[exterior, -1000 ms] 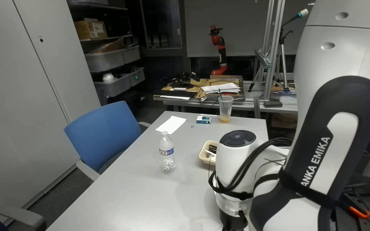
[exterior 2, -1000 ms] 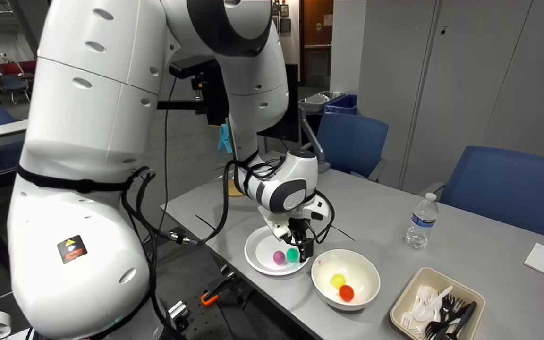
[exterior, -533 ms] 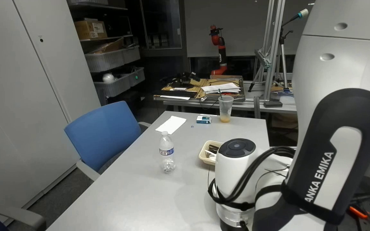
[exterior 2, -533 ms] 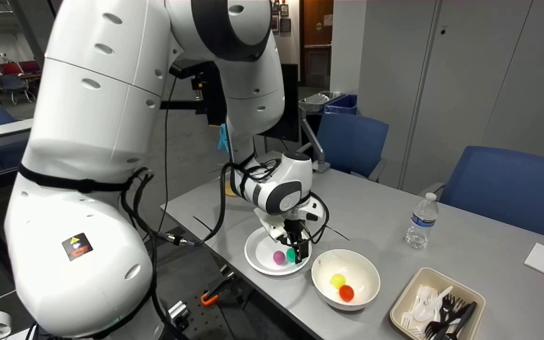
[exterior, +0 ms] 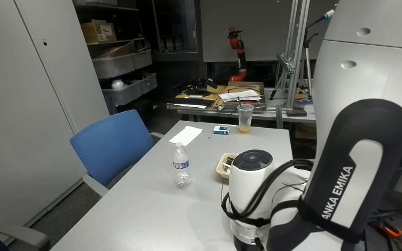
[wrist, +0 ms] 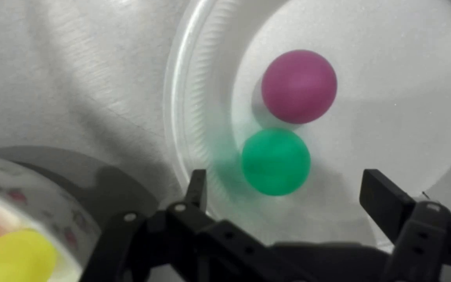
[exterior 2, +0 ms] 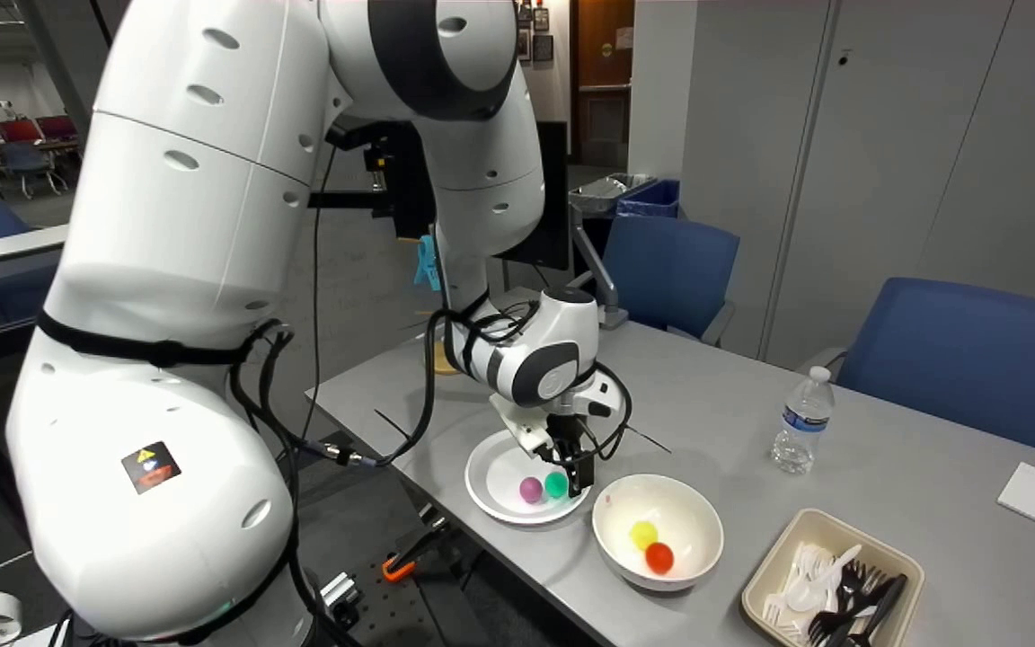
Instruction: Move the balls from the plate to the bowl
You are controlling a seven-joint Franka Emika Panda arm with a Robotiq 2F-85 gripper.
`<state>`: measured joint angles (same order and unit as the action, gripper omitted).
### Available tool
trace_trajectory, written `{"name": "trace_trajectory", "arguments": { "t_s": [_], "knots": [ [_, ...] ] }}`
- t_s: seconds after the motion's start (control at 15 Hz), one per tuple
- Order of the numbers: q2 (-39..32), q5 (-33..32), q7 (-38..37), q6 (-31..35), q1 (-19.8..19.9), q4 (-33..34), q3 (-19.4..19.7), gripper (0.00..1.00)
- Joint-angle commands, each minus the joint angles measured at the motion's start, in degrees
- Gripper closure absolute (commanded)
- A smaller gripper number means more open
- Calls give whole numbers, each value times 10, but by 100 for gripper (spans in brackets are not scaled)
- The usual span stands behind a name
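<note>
I was running my white Franka arm (exterior 2: 172,252) in a robotics lab with an office feel. In an exterior view, a red-and-black robot arm (exterior: 240,59) showed beyond a cluttered bench (exterior: 275,101), near a metal frame (exterior: 299,42) and a tripod (exterior: 307,66). Shelves (exterior: 126,40) there held plastic bins (exterior: 113,67) and a cardboard box (exterior: 98,32). The office side came from blue chairs (exterior: 112,143), tall grey cabinets (exterior: 5,104) and a grey table (exterior: 145,216) in both exterior views. Past my arm, an exterior view took in a white table (exterior 2: 28,241) and further chairs (exterior 2: 28,157).
</note>
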<state>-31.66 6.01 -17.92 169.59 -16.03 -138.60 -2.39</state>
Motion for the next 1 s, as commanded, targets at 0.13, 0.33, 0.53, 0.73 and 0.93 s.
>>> {"name": "trace_trajectory", "arguments": {
  "t_s": [0.13,0.33,0.53,0.73,0.93],
  "knots": [
    [-18,2,-15,2,-20,18,15,0],
    [-17,-3,-21,1,-34,14,25,0],
    [-19,-4,-26,2,-49,14,34,7],
    [-19,-6,-32,1,-64,14,43,33],
    [-19,-7,-37,0,-76,14,51,56]
  ]
}}
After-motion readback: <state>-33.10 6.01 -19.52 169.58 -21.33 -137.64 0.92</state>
